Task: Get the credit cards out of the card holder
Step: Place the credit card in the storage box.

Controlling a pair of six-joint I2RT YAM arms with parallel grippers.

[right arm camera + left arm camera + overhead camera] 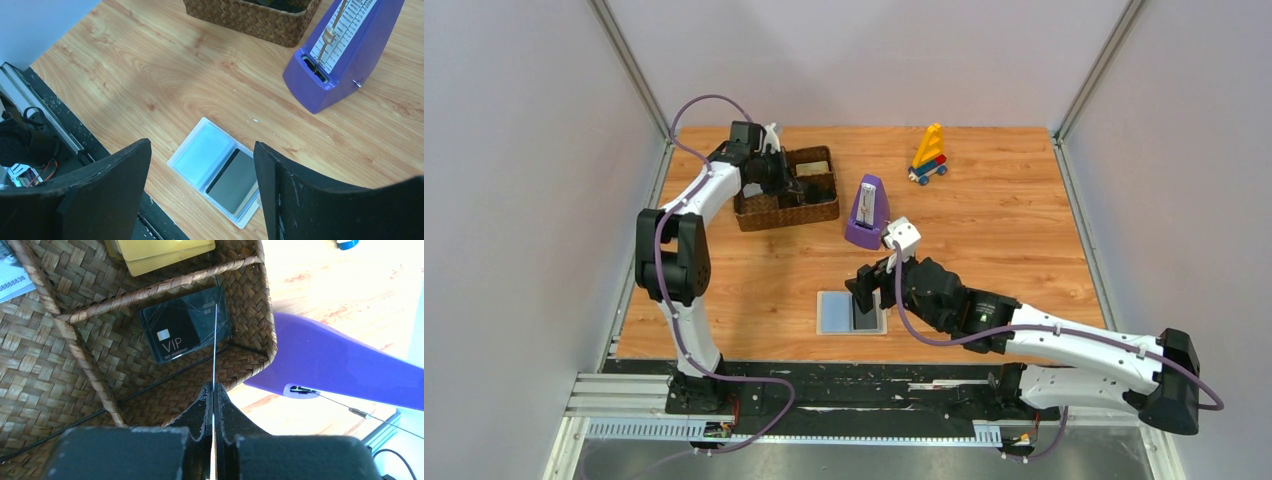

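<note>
The light-blue card holder [836,312] lies open near the table's front edge. A dark credit card [235,180] sits in its right half, with a tan edge showing beneath it. My right gripper [201,145] hovers above the card holder [200,152], open and with nothing between its fingers. My left gripper [213,390] hangs over the brown woven tray [50,380], shut on a thin card [214,345] seen edge-on. Below it in the tray lie a black VIP card [185,332] and, one compartment over, tan cards [160,252].
The woven tray [786,215] stands at the back left. A purple metronome [867,213] stands between the tray and the card holder, close to my right arm. A wheeled toy of coloured blocks [929,155] sits at the back. The arms' black base rail runs along the front edge.
</note>
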